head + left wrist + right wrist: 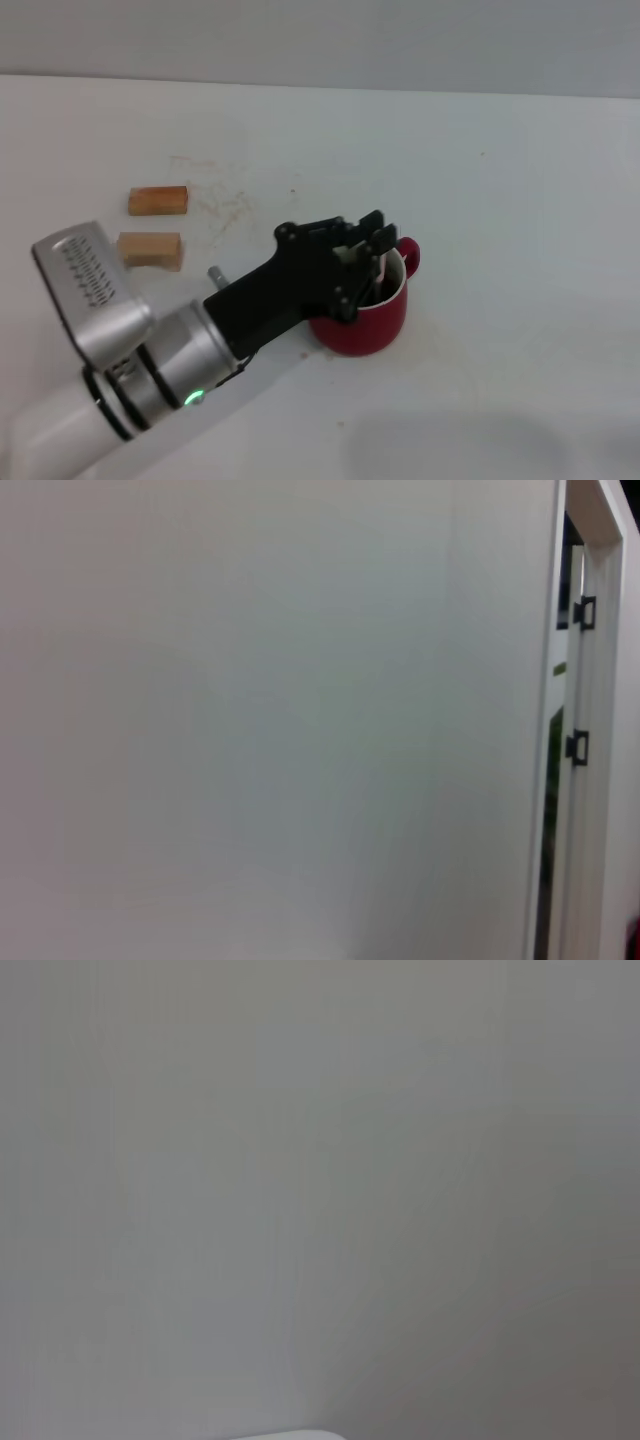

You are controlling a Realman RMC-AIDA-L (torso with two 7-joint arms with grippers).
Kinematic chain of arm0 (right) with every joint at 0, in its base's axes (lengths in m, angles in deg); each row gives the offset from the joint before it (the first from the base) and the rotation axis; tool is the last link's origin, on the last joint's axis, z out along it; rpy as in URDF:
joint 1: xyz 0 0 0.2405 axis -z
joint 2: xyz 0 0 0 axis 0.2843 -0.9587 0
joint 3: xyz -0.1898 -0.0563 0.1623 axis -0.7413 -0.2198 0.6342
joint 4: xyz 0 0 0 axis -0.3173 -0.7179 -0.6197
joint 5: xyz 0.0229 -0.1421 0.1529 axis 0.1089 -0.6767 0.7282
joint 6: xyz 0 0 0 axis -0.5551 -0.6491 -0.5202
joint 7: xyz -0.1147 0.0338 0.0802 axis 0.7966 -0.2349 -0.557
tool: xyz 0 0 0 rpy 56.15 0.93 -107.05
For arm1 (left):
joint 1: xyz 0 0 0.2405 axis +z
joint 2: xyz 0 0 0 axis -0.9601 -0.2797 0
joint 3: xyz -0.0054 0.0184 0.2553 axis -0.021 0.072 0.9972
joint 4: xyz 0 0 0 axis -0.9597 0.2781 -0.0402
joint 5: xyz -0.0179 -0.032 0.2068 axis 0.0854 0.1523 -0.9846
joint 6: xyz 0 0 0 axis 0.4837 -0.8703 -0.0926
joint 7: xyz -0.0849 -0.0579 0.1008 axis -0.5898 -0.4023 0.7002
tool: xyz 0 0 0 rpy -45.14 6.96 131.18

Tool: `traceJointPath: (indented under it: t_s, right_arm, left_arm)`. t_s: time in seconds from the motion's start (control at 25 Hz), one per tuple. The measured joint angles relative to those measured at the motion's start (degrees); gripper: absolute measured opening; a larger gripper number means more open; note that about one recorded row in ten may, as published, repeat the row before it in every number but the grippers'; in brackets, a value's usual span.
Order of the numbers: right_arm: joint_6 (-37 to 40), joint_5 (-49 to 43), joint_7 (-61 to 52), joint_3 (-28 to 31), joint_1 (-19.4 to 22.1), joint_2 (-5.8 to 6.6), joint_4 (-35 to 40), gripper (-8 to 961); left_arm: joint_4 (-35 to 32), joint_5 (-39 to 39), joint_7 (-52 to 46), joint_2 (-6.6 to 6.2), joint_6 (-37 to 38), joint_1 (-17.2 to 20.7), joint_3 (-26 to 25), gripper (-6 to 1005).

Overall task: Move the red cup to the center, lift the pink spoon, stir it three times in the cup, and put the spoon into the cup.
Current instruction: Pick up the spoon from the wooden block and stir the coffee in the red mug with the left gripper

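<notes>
- White and lightly stained, the surface [500, 200] ran up to a pale wall behind your work.
- Your left tool [372, 250] hung over the mouth of the red cup [372, 318], its dark fingers [384, 242] close together and held above the white inner rim.
- Something pale sat between those fingers; you could not make it out as the pink spoon, and I cannot tell whether the tool was clamped on it.
- The red cup stood upright near the middle of the surface, with its loop handle on the far side from your left arm.
- Two tan wooden blocks [157, 200] lay well apart from the cup, off to your left.
- Your right tool showed in no view.
</notes>
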Motion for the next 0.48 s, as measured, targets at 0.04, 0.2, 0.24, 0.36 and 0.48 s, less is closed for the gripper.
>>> traceJointPath:
  t_s: [0.04, 0.2, 0.24, 0.36, 0.48]
  right_arm:
    - [0.0, 0.0, 0.0, 0.0, 0.0, 0.00, 0.0, 0]
    - [-0.1, 0.0, 0.0, -0.7, -0.3, 0.00, 0.1, 0]
    - [-0.1, 0.0, 0.0, -0.9, -0.4, 0.01, 0.1, 0]
    - [-0.1, -0.1, 0.0, -1.1, -0.5, 0.01, 0.1, 0]
    - [-0.1, -0.1, 0.0, -1.1, -0.6, -0.02, 0.1, 0]
  left_arm:
    - [0.2, 0.0, 0.2, -0.05, 0.2, 0.5, -0.1, 132]
    - [0.4, 0.1, 1.6, -0.30, 1.1, 3.4, -1.2, 132]
    - [0.4, 0.1, 1.6, -0.30, 1.1, 3.4, -1.2, 132]
    - [-0.9, 0.2, 2.1, -0.32, 1.2, 4.5, -3.1, 133]
    - [-1.5, 0.3, 2.3, -0.37, 1.0, 4.5, -4.4, 133]
